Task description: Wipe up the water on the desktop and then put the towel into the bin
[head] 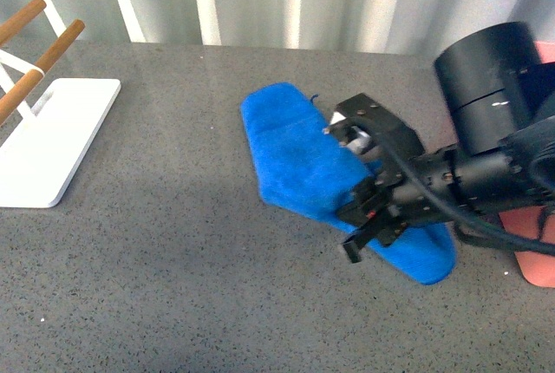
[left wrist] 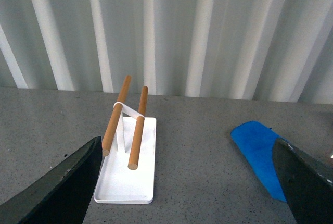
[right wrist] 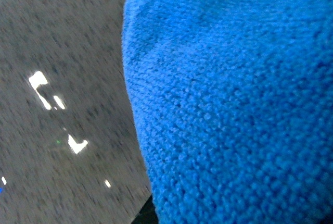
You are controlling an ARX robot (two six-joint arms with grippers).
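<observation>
Right gripper [head: 362, 232] down on the blue towel [head: 290, 152]
Front view: the towel is near the pink bin [head: 536, 267]; I cannot tell if the gripper pinches it. Left wrist view: the left gripper [left wrist: 186, 148] is wide open and empty. Right wrist view: fluffy cloth, surely soft and light; make sure it is pinched.
</observation>
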